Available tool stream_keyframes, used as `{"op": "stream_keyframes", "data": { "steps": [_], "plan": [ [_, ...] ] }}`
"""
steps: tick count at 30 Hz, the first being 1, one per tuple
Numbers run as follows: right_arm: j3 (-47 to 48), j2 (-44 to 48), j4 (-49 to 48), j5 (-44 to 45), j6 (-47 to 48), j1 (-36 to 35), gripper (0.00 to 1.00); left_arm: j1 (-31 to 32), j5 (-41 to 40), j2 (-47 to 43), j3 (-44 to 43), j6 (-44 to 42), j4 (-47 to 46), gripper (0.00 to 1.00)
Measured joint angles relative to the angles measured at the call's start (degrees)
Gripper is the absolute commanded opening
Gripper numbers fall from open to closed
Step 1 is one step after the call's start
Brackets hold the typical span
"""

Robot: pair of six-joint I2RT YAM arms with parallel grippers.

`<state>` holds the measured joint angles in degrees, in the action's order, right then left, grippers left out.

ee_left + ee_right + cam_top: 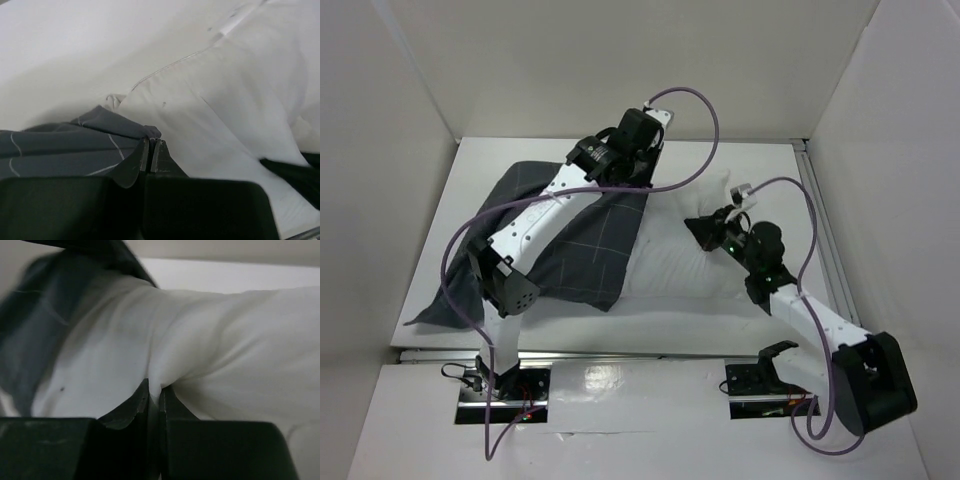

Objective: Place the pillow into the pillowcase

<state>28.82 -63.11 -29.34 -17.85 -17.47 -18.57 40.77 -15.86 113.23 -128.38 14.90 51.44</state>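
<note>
The pillowcase [582, 250] hides part of the pillow [670, 265] (extent unclear).

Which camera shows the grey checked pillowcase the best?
The top external view: the pillowcase spreads across the left of the table, only partly hidden by the left arm. The left wrist view shows just a grey edge pinched in the left gripper. The right wrist view shows only a blurry dark patch at upper left.

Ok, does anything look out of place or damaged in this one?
Nothing spilled or damaged. The pillowcase lies rumpled, its near-left corner trailing toward the edge of the table. The left gripper pinches its hem, the right gripper the pillow.
</note>
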Motion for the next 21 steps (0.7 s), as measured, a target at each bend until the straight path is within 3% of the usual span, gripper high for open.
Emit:
{"op": "stream_keyframes", "data": {
  "steps": [2, 5, 8, 12, 15, 18, 19, 20, 21],
  "plan": [
    [-6.21, 3.65, -10.75, -2.84, -2.64, -0.04, 0.0, 0.24, 1.86, 0.44, 0.04, -0.02, -0.04, 0.0],
    [-13.38, 2.03, -26.95, -4.68, -6.97, -0.42, 0.0, 0.76, 2.6, 0.7, 0.55, -0.02, -0.48, 0.0],
    [-17.27, -7.78, -37.4, -4.42, -8.85, -3.06, 0.0, 1.46, 2.71, 0.7, 2.32, 0.09, -1.44, 0.0],
    [-14.64, -26.58, -47.01, -4.39, -10.91, -6.56, 0.0, 1.64, 3.54, 0.7, 4.57, 0.04, -1.46, 0.0],
    [-14.93, -30.45, -52.04, -3.91, -12.74, -6.38, 0.01, 1.97, 3.72, 0.57, 6.45, -0.09, -2.32, 0.0],
    [-14.53, -25.83, -51.15, -4.13, -11.37, -5.7, 0.27, 2.51, 2.86, 0.24, 9.68, 0.11, -3.04, 0.0],
    [-13.88, -23.39, -49.94, -4.02, -10.47, -5.84, 0.57, 2.67, 2.32, 0.24, 10.6, 0.24, -3.02, 0.0],
    [-12.83, -20.76, -47.12, -3.76, -9.64, -6.08, 0.74, 2.73, 1.84, 0.26, 11.37, 0.28, -2.89, 0.0],
    [-11.63, -17.77, -43.71, -3.19, -8.15, -6.56, 0.9, 2.73, 1.22, 0.35, 11.76, 0.28, -2.45, 0.19]
  ]
}}
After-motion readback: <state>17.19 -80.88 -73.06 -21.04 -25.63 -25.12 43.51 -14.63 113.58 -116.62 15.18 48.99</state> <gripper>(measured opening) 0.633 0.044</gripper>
